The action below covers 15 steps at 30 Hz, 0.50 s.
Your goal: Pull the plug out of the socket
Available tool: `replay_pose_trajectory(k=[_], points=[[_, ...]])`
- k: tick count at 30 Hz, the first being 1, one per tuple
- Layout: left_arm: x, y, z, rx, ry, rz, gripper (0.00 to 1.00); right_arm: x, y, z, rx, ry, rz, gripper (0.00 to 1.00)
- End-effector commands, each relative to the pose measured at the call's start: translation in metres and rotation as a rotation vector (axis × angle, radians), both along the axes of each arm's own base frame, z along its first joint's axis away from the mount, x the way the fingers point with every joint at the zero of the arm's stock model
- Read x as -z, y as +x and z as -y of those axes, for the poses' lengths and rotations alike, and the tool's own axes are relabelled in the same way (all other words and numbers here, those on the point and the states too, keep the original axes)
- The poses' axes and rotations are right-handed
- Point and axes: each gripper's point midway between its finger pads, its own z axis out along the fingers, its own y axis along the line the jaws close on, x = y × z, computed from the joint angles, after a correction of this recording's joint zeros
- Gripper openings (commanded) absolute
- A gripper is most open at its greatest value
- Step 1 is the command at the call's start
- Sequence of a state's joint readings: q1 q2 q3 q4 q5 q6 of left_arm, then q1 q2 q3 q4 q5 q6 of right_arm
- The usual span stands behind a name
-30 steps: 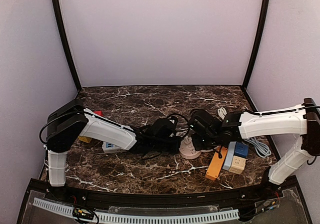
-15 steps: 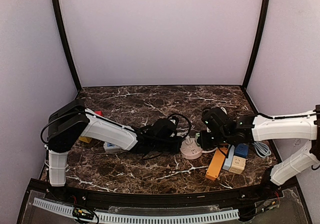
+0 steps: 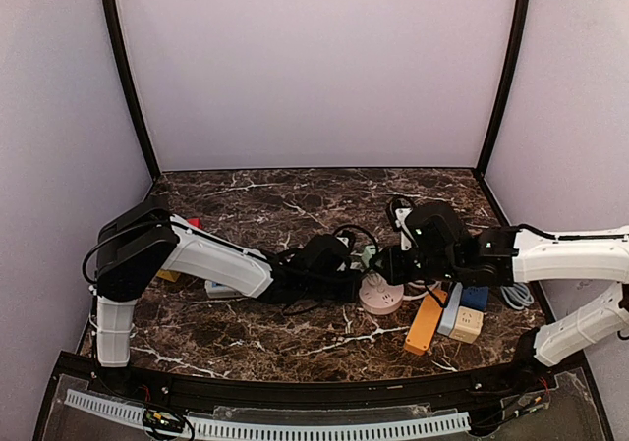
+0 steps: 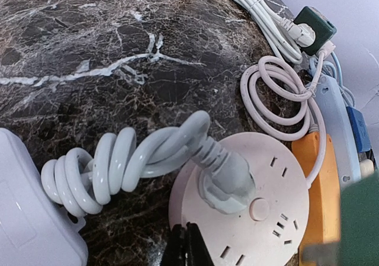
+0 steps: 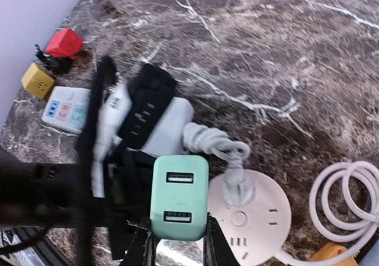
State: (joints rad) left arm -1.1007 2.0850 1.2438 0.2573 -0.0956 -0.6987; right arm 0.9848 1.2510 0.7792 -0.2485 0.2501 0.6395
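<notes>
A mint-green USB plug hangs just above the round pink socket, clear of its face. My right gripper is shut on the plug's sides. From above, the plug shows at the tip of the right gripper, over the socket. A white plug with a coiled cable still sits in the socket. My left gripper is shut and empty, its tips at the socket's near rim; the top view shows that gripper left of the socket.
An orange power strip and blue and beige strips lie right of the socket. A white cable coil and a dark green adapter lie beyond. A red cube, yellow cube and white strip sit far left.
The right arm has drawn back to the right and its wrist has risen, with the green plug now off the socket in its jaws. The left arm has stayed put.
</notes>
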Motion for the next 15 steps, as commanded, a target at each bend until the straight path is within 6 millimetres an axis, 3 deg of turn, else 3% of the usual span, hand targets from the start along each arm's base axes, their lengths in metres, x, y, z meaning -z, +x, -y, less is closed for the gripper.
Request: replay_pose_trajectory(k=[1,10,12,15], points=[[0.05,-0.03,-0.014,0.067,0.142,-0.101,0.01,-0.035,0.004,-0.029,-0.069,0.087,0.093,0.0],[0.045,-0.029,-0.013,0.071,0.133,-0.093,0.02,-0.028,0.01,-0.017,0.024,0.04,0.08,0.0],[0.039,-0.028,-0.012,0.074,0.122,-0.081,0.09,-0.028,0.01,-0.013,0.04,0.029,0.08,0.0],[0.016,-0.026,-0.01,0.078,0.09,-0.046,0.31,-0.028,0.01,-0.007,0.052,0.023,0.078,0.0]])
